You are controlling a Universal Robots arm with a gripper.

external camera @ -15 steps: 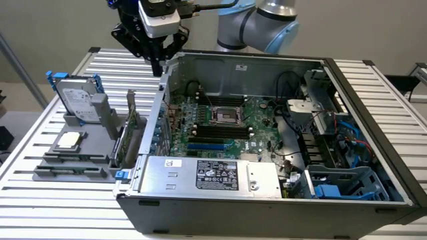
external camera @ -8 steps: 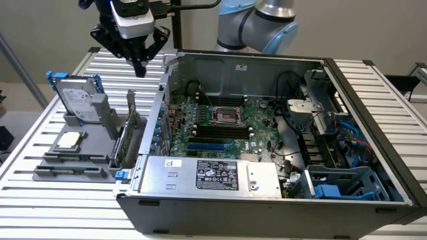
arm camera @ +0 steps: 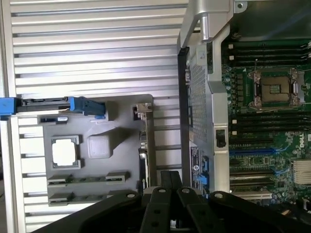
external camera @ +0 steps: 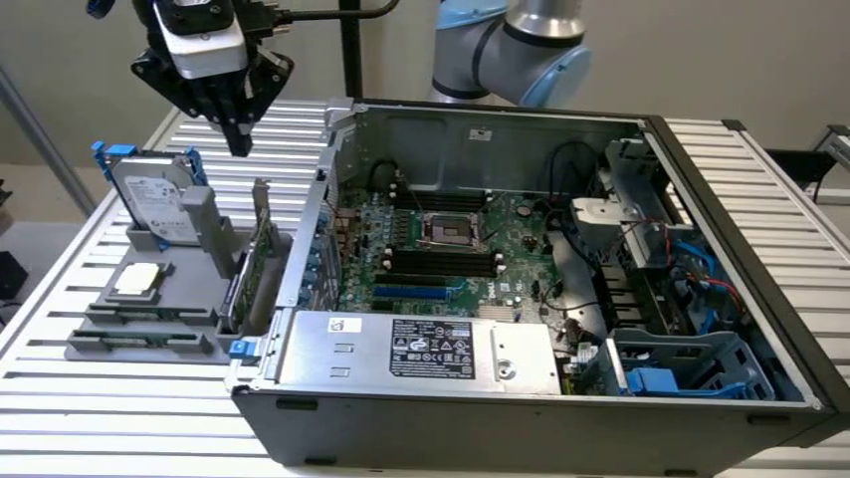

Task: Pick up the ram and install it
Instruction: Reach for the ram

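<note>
One surface (external camera: pixel 80 408) is carrying one open case (external camera: pixel 398 418) and one holder (external camera: pixel 94 349), bare slats lying round both; one drive (external camera: pixel 149 199) and one card (external camera: pixel 262 249) are standing in the holder, ram (external camera: pixel 146 319) lying near its front edge; claw (external camera: pixel 241 144) is hovering above, pressed together, empty

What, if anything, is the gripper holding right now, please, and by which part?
Nothing: the gripper is shut with nothing between its fingers, hanging above the grey parts holder.
</note>
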